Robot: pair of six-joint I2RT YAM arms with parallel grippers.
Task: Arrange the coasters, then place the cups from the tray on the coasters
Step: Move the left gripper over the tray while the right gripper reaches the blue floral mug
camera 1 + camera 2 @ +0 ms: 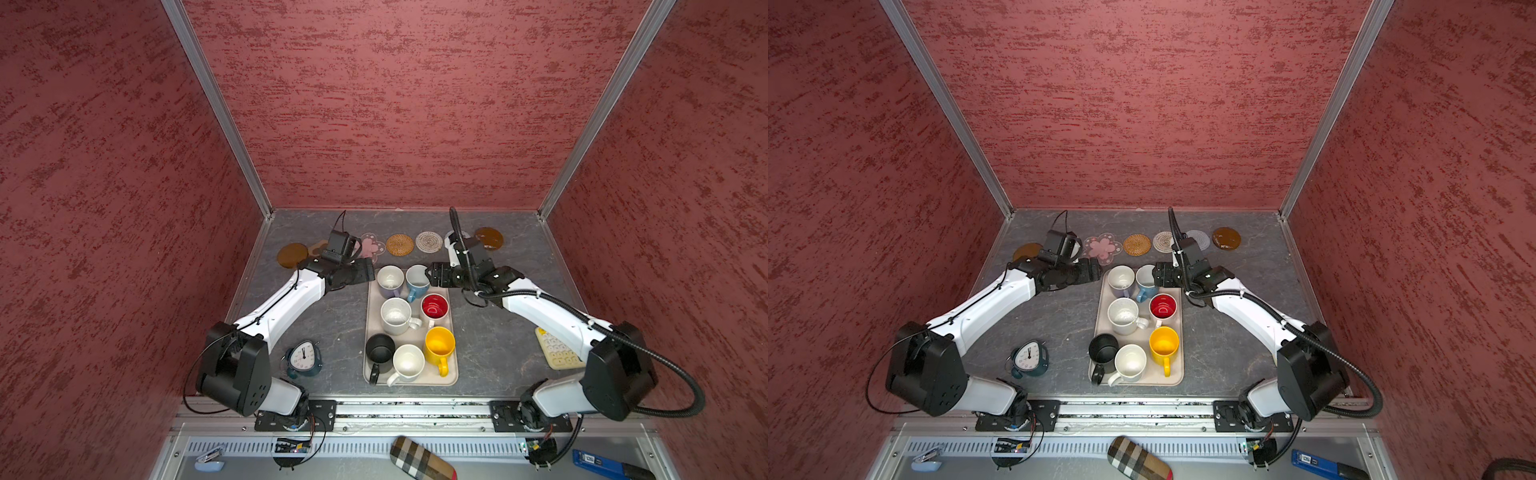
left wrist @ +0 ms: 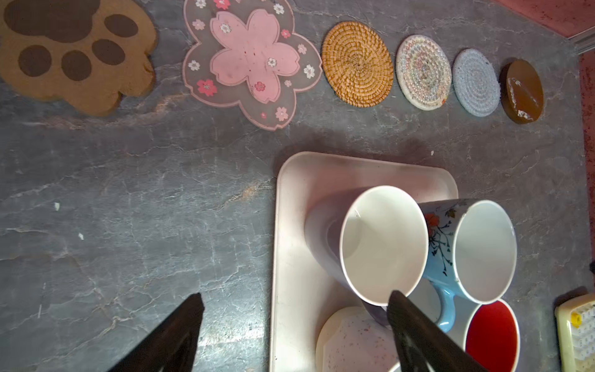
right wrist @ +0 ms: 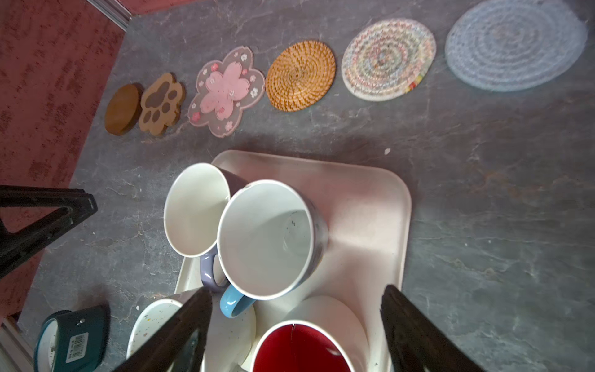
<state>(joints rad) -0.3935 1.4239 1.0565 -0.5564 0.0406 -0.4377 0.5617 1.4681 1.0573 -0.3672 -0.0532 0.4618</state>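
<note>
Seven handled mugs (image 1: 439, 345) crowd the beige rectangular tray (image 2: 309, 180) on the grey desk (image 1: 332, 328). At its far end, left hand (image 2: 296, 294) and right hand (image 3: 297, 288) hover, fingers apart, empty. Beyond, seven thin coasters (image 1: 400, 244) line the far edge.

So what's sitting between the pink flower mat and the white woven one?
The round rattan coaster lies there, plain in the left wrist view.

No readable text; barcode sticker (image 3: 76, 346) on the clock (image 3: 96, 322) is blurred.
</note>
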